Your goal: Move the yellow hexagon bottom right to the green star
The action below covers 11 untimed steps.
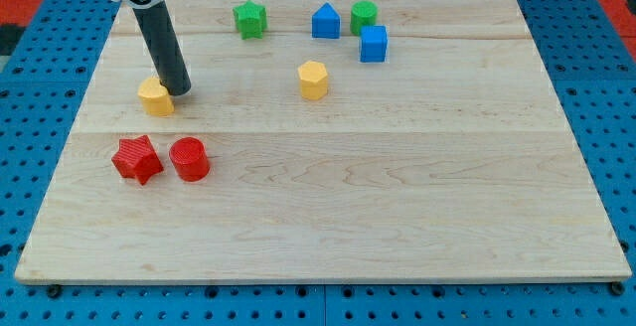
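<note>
No readable text, labels, brands, numbers or signs anywhere in my camera view: nothing printed on the blocks, the tabletop (397,167), or the rod above my tip (183,91).

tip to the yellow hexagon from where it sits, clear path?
Probably yes. My tip is beside the yellow block at the view's left, and bare board lies between it and the yellow hexagon. The green star sits well above that line.

My tip (182,91) sits just right of a yellow block (155,97) — the heart-shaped one, lower left of the green star (249,18).
</note>
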Each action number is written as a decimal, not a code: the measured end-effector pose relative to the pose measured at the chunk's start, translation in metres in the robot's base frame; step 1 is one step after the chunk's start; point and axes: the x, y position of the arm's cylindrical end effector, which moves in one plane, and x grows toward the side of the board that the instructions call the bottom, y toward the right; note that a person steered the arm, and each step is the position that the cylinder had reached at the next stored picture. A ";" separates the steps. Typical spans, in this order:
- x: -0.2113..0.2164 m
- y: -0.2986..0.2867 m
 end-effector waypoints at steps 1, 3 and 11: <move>0.013 0.044; 0.050 0.158; -0.037 0.121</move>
